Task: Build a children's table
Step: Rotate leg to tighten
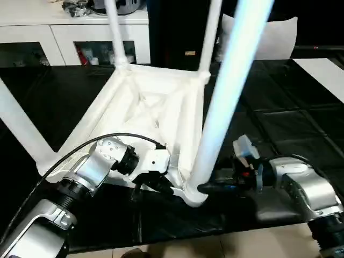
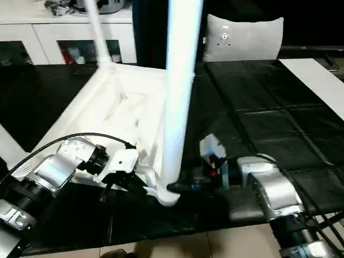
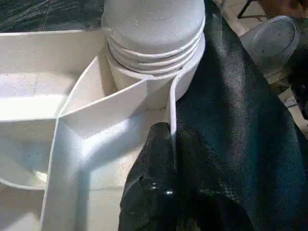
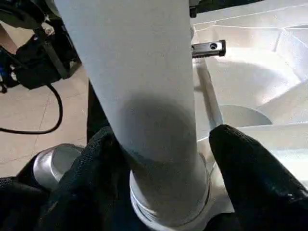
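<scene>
The white tabletop [image 1: 145, 107] lies upside down on the black table, ribbed underside up. Four white legs stand in its corner sockets: two far ones [image 1: 115, 32] [image 1: 210, 32], one at the left [image 1: 16, 123], and the nearest one [image 1: 226, 91] at the front right corner. My left gripper [image 1: 156, 180] is shut on the tabletop's near rim [image 3: 171, 110], just beside that corner socket [image 3: 154, 29]. My right gripper [image 1: 207, 188] straddles the base of the nearest leg [image 4: 139, 86]. One finger [image 4: 96, 183] touches the leg, and the other [image 4: 255, 183] stands a little off it.
A white cabinet with glass doors [image 1: 64, 43] stands at the back left. A grey-white cushion [image 2: 244, 35] leans at the back right, and a white panel [image 1: 322, 70] lies at the far right. The black table's front edge [image 1: 161, 242] runs just behind my forearms, with tiled floor below.
</scene>
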Motion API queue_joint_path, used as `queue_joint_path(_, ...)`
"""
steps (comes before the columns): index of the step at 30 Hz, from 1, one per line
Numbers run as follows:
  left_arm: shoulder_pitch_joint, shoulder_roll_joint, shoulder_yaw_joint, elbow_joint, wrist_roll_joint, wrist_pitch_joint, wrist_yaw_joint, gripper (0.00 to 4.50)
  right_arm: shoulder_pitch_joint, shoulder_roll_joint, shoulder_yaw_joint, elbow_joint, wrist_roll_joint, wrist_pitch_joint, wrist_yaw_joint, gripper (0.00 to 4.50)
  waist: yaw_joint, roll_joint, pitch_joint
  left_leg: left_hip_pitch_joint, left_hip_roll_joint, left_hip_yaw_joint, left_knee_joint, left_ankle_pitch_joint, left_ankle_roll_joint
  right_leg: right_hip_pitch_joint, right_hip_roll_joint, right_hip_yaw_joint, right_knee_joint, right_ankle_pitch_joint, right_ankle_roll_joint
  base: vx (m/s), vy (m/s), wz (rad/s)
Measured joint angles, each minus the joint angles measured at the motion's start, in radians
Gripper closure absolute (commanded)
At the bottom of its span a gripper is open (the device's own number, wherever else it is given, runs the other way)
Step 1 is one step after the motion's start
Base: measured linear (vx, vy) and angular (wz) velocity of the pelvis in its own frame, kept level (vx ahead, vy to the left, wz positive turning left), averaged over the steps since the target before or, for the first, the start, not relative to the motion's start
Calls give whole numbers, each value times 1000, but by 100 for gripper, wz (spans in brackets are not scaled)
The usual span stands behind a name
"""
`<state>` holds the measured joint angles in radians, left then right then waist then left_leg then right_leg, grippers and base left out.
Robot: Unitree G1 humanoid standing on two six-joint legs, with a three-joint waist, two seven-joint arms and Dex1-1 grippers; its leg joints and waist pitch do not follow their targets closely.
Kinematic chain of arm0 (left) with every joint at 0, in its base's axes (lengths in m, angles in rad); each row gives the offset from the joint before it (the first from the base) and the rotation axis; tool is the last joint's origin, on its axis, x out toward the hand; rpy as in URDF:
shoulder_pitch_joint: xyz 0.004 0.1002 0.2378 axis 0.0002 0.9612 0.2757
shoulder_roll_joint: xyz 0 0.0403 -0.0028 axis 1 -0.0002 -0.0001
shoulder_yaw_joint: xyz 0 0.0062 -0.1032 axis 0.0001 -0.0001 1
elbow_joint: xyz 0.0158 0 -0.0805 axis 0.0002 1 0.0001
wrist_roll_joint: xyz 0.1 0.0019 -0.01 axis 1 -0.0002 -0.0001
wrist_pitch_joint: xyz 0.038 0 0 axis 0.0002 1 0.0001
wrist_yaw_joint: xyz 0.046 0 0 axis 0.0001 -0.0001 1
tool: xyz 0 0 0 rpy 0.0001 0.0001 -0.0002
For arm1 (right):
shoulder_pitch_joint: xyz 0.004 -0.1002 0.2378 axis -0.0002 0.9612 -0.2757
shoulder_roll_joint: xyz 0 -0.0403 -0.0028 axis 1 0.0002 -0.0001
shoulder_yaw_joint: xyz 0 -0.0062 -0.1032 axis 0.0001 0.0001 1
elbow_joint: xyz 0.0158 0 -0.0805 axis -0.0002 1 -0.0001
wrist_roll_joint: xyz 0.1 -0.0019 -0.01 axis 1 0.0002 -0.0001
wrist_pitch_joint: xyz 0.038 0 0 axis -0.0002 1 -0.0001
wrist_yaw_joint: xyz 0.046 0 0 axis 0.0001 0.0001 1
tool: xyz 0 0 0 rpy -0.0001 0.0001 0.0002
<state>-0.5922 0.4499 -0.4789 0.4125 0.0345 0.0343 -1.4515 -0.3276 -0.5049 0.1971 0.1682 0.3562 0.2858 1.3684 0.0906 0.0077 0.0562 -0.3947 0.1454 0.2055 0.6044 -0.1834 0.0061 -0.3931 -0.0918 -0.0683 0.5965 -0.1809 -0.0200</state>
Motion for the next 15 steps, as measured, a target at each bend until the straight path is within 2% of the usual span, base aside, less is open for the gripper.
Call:
queue_joint_path(8, 0, -2, -3, 0, 1, -12, -3, 450, 0, 0, 10, 3, -1, -5, 15, 246, 0, -4, -1, 0, 0, 0, 0, 0, 0, 0, 0, 0, 0, 0, 0, 0, 0, 0)
queue_joint_path(15, 0, -10, 4, -2, 2, 30, 13, 450, 24, 0, -2, -30, 5, 36, -16, 259, 2, -5, -1, 3, 0, 0, 0, 0, 0, 3, 0, 0, 0, 0, 0, 0, 0, 0)
